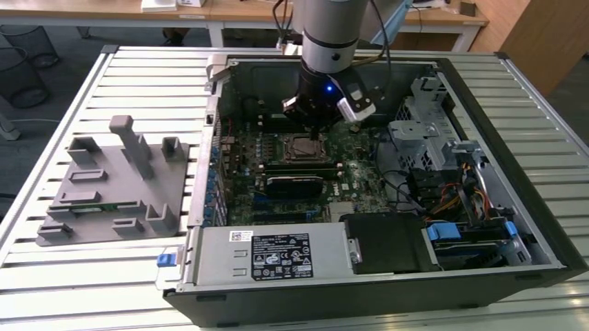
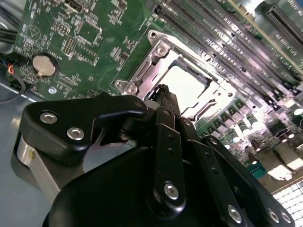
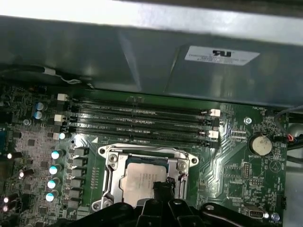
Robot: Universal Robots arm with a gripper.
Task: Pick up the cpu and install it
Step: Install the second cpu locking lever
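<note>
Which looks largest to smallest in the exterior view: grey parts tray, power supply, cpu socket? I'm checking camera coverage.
1. Grey parts tray and power supply look about alike; the supply sits nearer the camera, so I won't rank them.
2. Cpu socket, clearly smallest, below the gripper.

Slatted metal table (image 1: 110,289) — pale, ribbed top. Open computer case (image 1: 487,276) lies on its side directly on it. Toward exterior view's left, grey parts tray (image 1: 92,207) with upright posts rests flat on slats — just beside case, apart from it.
</note>
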